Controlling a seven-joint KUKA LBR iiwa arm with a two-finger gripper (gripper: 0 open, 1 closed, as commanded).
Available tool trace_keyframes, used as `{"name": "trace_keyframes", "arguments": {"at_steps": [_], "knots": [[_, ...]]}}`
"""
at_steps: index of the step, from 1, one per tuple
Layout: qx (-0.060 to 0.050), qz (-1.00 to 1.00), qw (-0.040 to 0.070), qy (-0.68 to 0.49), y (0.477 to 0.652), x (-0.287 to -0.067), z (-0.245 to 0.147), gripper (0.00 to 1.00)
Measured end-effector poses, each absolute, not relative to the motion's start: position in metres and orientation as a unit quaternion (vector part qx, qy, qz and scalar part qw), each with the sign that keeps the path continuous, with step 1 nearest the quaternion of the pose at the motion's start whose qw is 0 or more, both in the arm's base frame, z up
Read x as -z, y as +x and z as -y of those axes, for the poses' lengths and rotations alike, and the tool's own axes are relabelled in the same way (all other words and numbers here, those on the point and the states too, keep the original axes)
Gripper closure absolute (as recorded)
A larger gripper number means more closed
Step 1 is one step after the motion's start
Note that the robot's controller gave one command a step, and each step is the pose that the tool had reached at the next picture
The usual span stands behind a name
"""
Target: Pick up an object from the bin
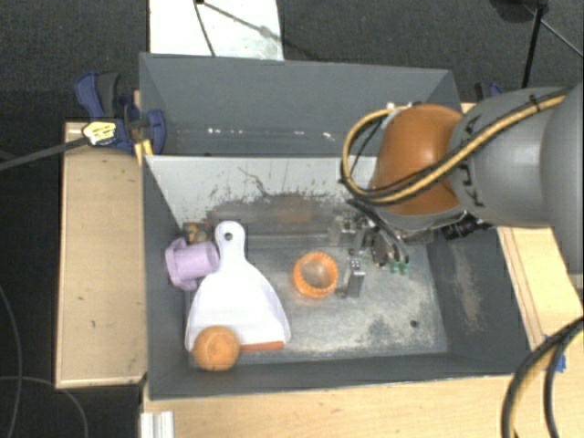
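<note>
My gripper (354, 279) hangs low over the bin's middle, reaching in from the right, its metal fingers pointing down just right of a small orange cup (315, 275). The cup lies on the bin floor with its orange rim facing up. The fingers stand beside the cup, not around it, and nothing shows between them. To the left lies a white scoop (234, 301) with its handle pointing to the back. An orange-brown ball (216, 348) rests at the scoop's front left corner.
A lilac cylinder with a brass end lies against the left wall beside the scoop's handle. The orange dome and looped cables on the arm's wrist hang over the bin's right half and hide part of the floor there.
</note>
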State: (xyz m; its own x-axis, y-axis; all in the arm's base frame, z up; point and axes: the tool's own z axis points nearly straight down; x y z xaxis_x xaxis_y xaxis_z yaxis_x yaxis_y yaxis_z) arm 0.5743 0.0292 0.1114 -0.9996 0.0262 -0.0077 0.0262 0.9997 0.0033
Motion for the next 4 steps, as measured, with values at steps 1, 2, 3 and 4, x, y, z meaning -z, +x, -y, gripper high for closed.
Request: {"name": "trace_keyframes", "arguments": {"at_steps": [1, 2, 3, 4], "knots": [[0.0, -1.0, 0.002, -0.028, 0.572, -0.089, -0.049, 0.0], [-0.001, -0.995, 0.003, 0.096, 0.584, -0.072, -0.073, 1.0], [-0.001, -0.996, 0.003, 0.094, 0.584, -0.072, -0.073, 1.0], [-0.001, -0.996, 0.003, 0.094, 0.584, -0.072, -0.073, 1.0]]}}
